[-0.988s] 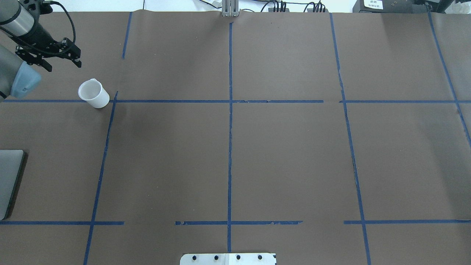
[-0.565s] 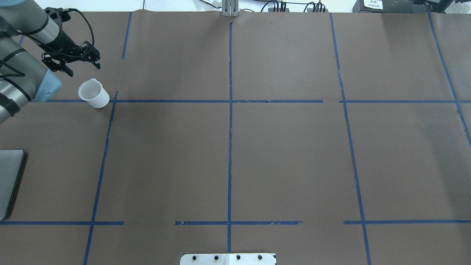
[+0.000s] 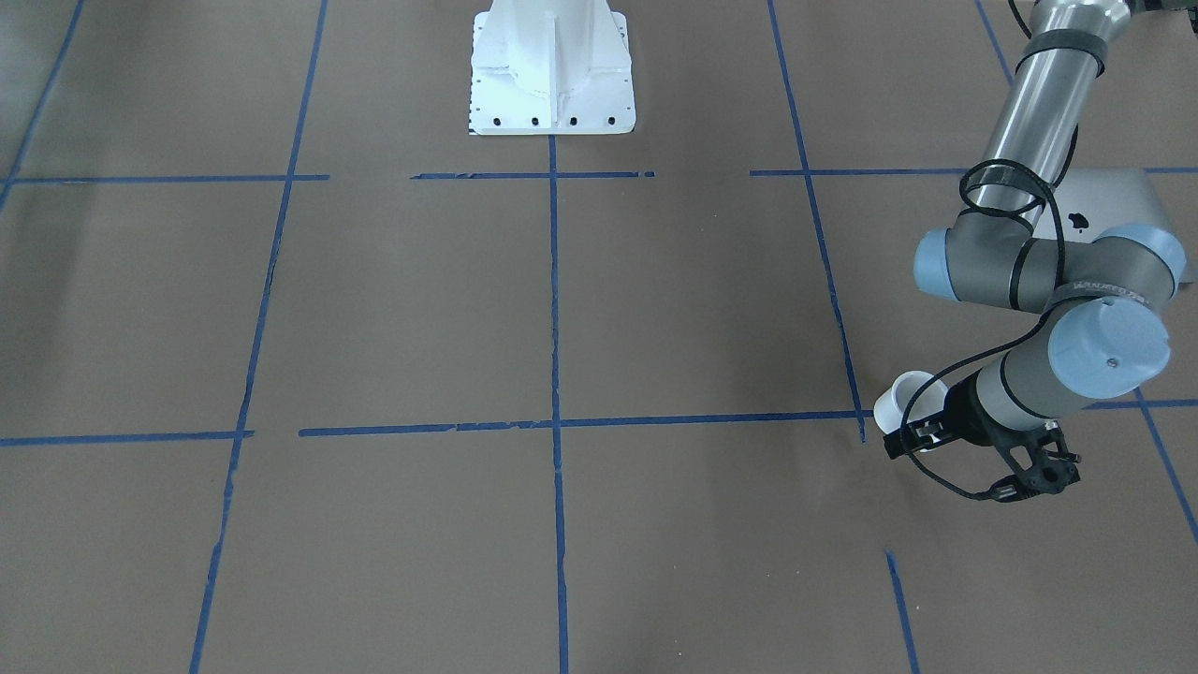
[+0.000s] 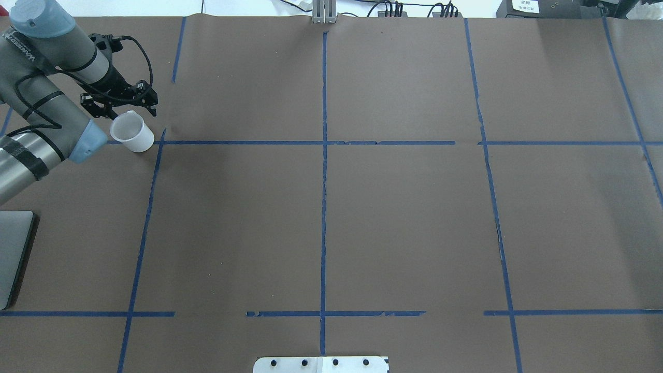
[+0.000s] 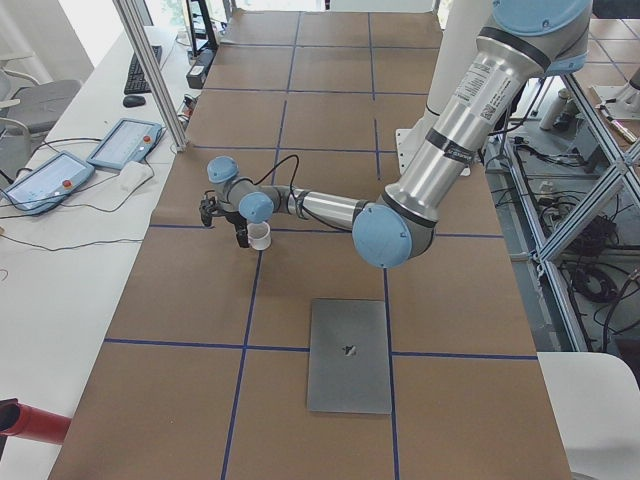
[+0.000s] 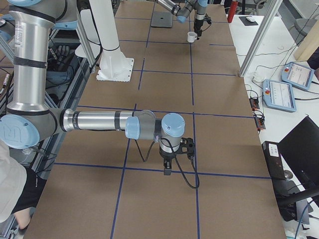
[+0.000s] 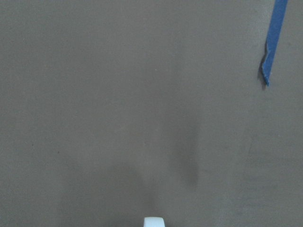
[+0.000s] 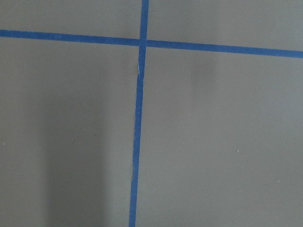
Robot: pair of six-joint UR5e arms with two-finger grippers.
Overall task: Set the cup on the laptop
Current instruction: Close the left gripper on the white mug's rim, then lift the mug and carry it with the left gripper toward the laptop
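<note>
The white cup (image 4: pixel 133 133) stands upright on the brown table at the far left, handle toward the far side; it also shows in the front view (image 3: pixel 910 393). My left gripper (image 4: pixel 120 101) is open and empty, just beyond the cup's handle side, fingers spread wider than the cup; in the front view it (image 3: pixel 969 463) hangs beside the cup. A white sliver of the cup (image 7: pixel 154 222) shows at the left wrist view's bottom edge. The silver laptop (image 4: pixel 13 254) lies closed at the left edge, partly behind the arm in the front view (image 3: pixel 1114 201). My right gripper (image 6: pixel 167 167) shows only in the exterior right view; it is open and empty.
Blue tape lines (image 4: pixel 323 142) divide the brown paper. The white robot base (image 3: pixel 552 75) stands at mid table on the robot's side. Two teach pendants (image 5: pixel 125 143) and a metal post (image 5: pixel 150 70) stand along the far edge.
My left arm has swung to the right and slightly nearer, bringing the open gripper from the far left corner to just behind the cup. The cup and laptop have not moved.
</note>
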